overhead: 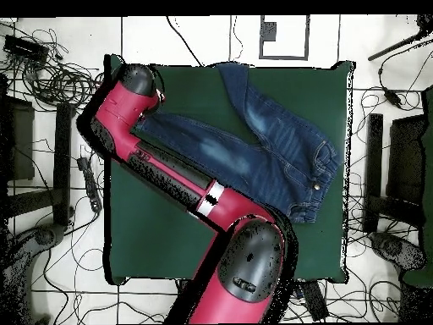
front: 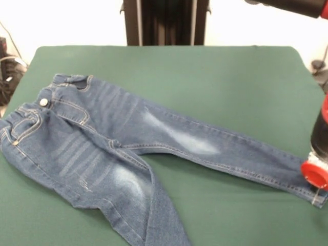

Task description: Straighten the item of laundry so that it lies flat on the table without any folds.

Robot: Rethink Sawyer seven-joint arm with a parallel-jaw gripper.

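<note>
We are seeing the pincer (front: 315,171) down at the cuff of the jeans (front: 128,138), probably to tug that leg straight; whether it is open or closed we cannot tell. The jeans are lying spread across the green counter (front: 215,77), the other leg hanging off its near edge

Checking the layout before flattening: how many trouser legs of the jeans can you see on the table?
2: one leg stretches toward the gripper by its cuff; the other leg runs off the front view's bottom edge.
</note>
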